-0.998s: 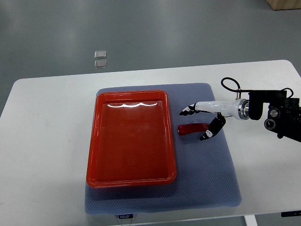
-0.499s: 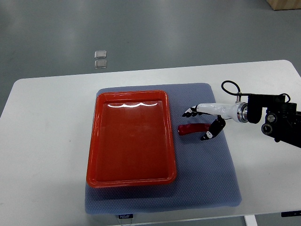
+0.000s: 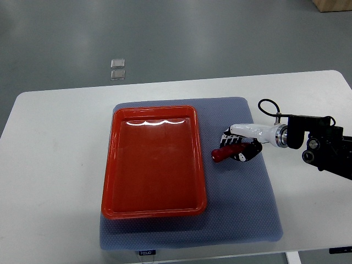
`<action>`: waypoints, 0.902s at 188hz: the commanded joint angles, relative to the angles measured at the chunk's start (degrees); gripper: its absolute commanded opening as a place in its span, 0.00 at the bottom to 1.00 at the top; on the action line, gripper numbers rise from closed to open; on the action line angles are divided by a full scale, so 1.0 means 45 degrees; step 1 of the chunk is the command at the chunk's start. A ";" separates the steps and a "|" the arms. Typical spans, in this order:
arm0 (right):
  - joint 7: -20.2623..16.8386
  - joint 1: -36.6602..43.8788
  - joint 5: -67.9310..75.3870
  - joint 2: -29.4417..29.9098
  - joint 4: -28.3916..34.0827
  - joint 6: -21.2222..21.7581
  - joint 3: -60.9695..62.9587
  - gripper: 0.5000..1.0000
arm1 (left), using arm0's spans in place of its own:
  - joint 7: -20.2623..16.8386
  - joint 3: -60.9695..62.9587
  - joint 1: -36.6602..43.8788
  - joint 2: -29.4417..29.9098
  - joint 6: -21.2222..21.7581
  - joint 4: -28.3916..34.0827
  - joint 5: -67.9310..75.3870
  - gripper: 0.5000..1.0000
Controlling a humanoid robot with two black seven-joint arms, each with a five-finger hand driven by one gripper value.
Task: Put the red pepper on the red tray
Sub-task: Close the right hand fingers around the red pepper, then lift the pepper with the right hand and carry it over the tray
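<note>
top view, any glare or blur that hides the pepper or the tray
Top view: sharp throughout; white glare streaks sit along the far inner edge of the red tray; the right hand covers part of the red pepper, most of its length shows; soft lighting, faint shadows.

Only text: small dark label (image 3: 146, 252) on front edge of blue-grey mat (image 3: 242, 220), too tiny and blurred to read. Nothing readable on red tray (image 3: 110, 181) or arm.
</note>
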 commanded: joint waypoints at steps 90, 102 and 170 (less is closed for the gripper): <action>-0.0031 0.2555 0.0466 -0.1043 0.0424 0.0527 0.0021 0.00 | 0.0000 0.0014 -0.0018 0.0000 -0.0001 -0.0040 0.0002 1.00; -0.0051 0.3297 0.0719 -0.0867 0.0424 0.0605 -0.0037 0.00 | 0.0000 0.0014 -0.0018 0.0000 -0.0001 -0.0040 0.0002 1.00; -0.0109 0.5348 0.0934 0.3233 -0.1489 0.0507 -0.2010 0.00 | 0.0000 0.0014 -0.0038 0.0000 -0.0001 0.0019 0.0002 1.00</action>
